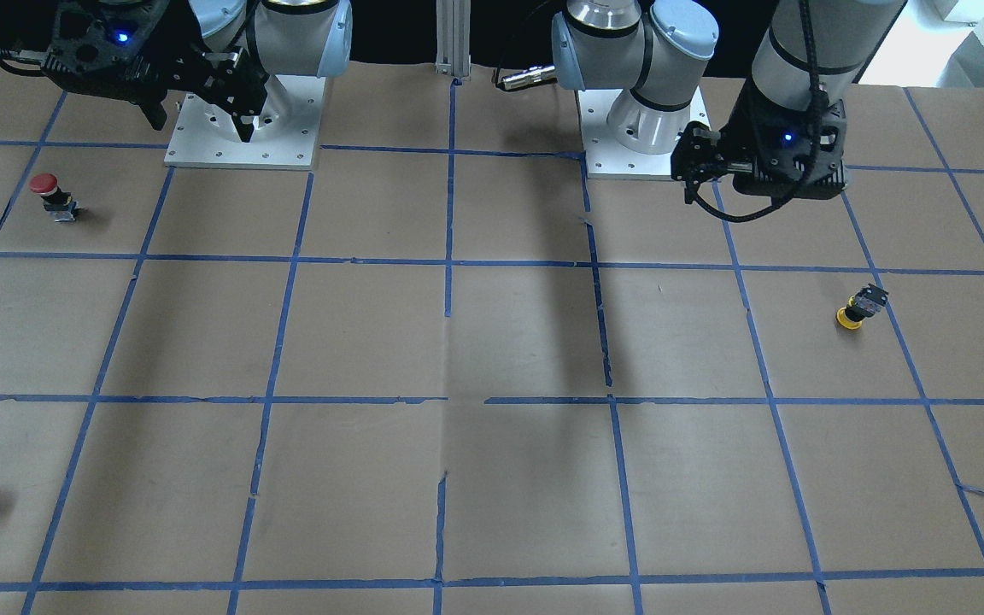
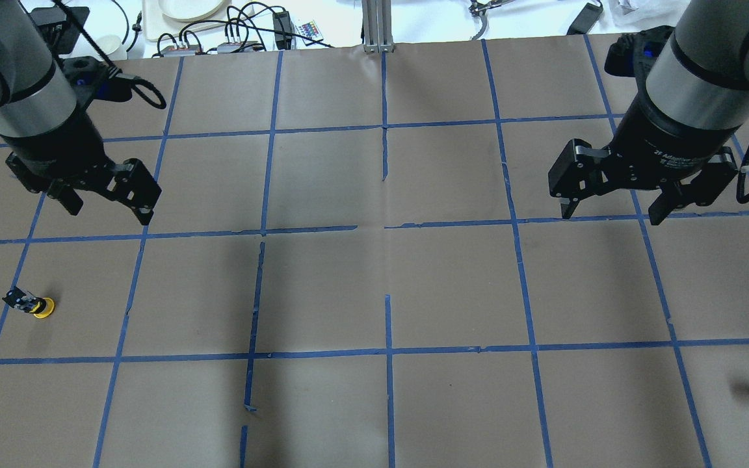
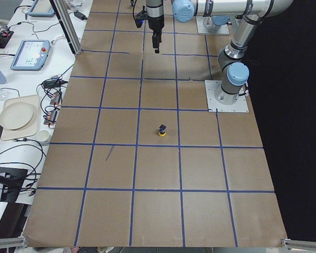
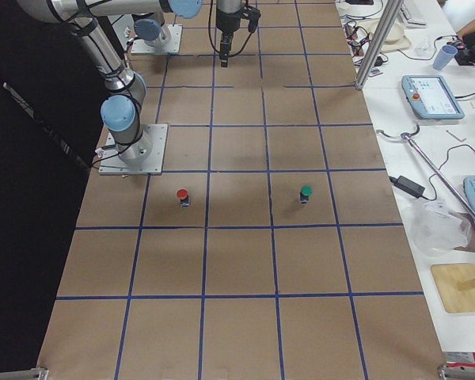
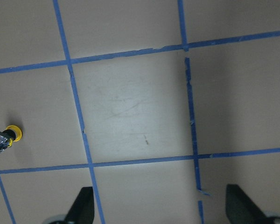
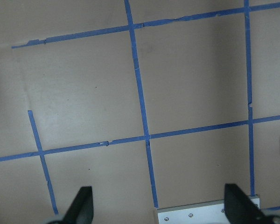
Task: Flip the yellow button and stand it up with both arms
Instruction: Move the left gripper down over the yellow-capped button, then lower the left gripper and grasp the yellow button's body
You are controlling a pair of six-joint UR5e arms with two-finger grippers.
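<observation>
Yellow button (image 2: 33,304) sits at the left edge of the overhead view, tipped over, cap low and body angled up, with nothing touching it. Left gripper (image 2: 111,211) is above it in frame, well apart, jaws spread, empty. Right gripper (image 2: 612,218) is at far right, jaws spread, empty.

Risk: the round cap likely rolls or skids under an off-centre pinch, and the small body could slip at hand-over.

White print on the right gripper collar reads "2F Adaptive"; the rest is unreadable.

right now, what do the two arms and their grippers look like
The left arm and right arm are silver-grey tubes with light-blue joint caps. The left gripper and right gripper are black, two jaws each, with a blue light. A black cable loops off each wrist. The right gripper's collar bears small white lettering.
</observation>
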